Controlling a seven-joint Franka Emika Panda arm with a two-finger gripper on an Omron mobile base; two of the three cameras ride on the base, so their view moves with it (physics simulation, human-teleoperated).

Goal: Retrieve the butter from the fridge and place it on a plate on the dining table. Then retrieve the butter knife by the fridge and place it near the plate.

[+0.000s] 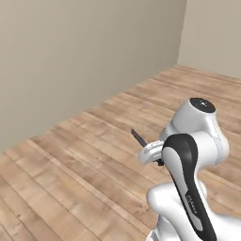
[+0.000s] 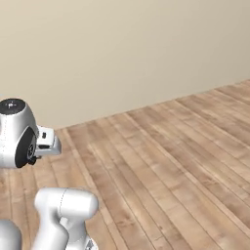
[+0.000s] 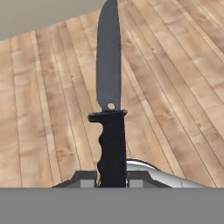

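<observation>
The butter knife (image 3: 109,83) has a dark blade and a black ridged handle, and it points straight ahead from the hand. My gripper (image 3: 112,178) is shut on the lower end of that handle. From the left base camera, the knife's dark tip (image 1: 138,137) sticks out to the upper left of the gripper (image 1: 149,151), which is held in the air in front of the arm. The right base camera shows the white hand (image 2: 47,140) beside the arm's big joint. The butter, the plate, the fridge and the dining table are out of view.
Wooden plank floor (image 1: 84,160) stretches ahead under the hand. A plain beige wall (image 1: 75,52) closes it off beyond, with a room corner (image 1: 181,33) at the far right.
</observation>
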